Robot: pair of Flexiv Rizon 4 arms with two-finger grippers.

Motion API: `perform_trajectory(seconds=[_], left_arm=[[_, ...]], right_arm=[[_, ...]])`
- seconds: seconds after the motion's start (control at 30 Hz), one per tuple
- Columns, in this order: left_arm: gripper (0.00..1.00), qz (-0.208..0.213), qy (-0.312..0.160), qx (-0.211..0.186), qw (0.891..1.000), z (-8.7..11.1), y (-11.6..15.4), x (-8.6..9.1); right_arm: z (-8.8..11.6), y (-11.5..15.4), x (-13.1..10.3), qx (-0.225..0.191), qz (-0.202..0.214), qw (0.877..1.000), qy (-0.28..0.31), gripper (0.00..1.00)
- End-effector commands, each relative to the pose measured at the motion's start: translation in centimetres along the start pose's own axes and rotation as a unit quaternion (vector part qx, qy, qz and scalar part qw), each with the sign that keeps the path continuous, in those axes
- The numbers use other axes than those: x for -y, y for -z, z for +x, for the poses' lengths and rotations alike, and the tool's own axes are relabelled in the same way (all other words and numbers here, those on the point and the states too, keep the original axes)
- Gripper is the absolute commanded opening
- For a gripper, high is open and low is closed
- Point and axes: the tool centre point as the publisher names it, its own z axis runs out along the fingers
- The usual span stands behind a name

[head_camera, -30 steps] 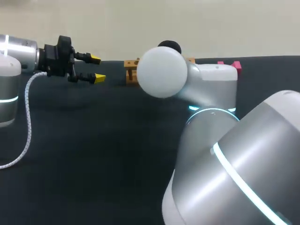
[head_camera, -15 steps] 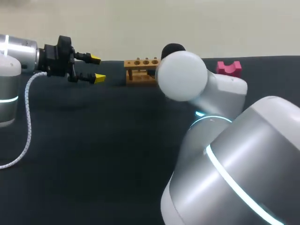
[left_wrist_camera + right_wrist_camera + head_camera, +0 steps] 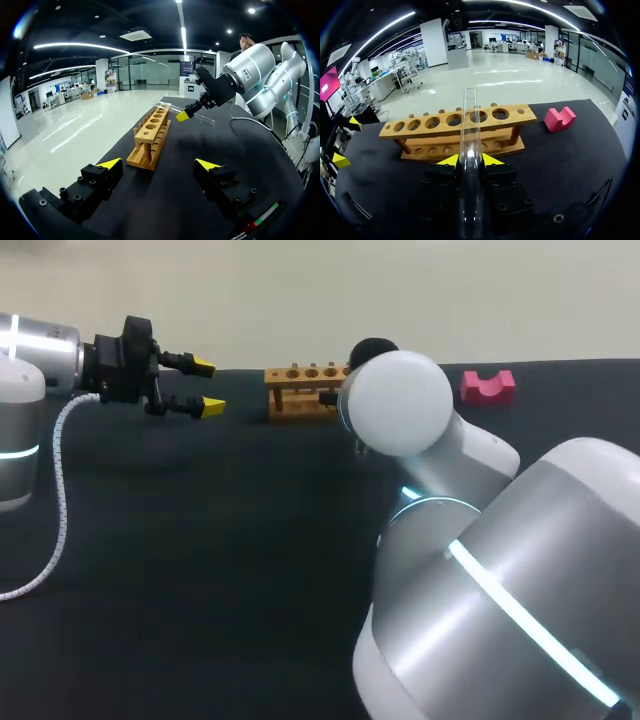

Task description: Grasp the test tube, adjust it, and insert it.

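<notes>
right gripper (image 3: 469,161) clamps the test tube (image 3: 470,125), lying level and aimed at the rack (image 3: 420,131) at its twelve o'clock, so i'd tip it upright over one hole first; left gripper (image 3: 159,163) gapes empty.

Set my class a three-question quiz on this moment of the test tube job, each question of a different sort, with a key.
1. True or false: the test tube already stands in the wooden rack.
2. The left gripper is: A) shut on the tube; B) open and empty; C) shut on the rack.
3. Fill in: the tube is clamped in the ___ gripper.

Key
1. False: it is held short of the rack.
2. B.
3. Right: the right gripper has a yellow tip on each side of the tube.
</notes>
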Motion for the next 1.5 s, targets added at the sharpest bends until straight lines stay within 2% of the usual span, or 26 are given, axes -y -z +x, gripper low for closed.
perform_trajectory(seconds=[0.03,0.93,1.13,1.5], left_arm=[[1.0,-0.001,-0.002,0.002,1.0,0.1,0.1,0.1],[1.0,-0.001,-0.002,0.002,1.0,0.1,0.1,0.1],[1.0,-0.001,-0.002,0.002,1.0,0.1,0.1,0.1],[1.0,-0.001,-0.002,0.002,1.0,0.1,0.1,0.1]], right_arm=[[-0.4,-0.2,0.0,-0.028,-0.004,1.0,0.0,0.0],[0.9,-1.8,-0.2,-0.158,-0.017,0.987,0.022,0.0],[1.1,-1.9,0.0,-0.172,-0.018,0.985,0.023,0.0],[1.0,-1.4,0.1,-0.167,-0.011,0.986,0.017,0.0]])
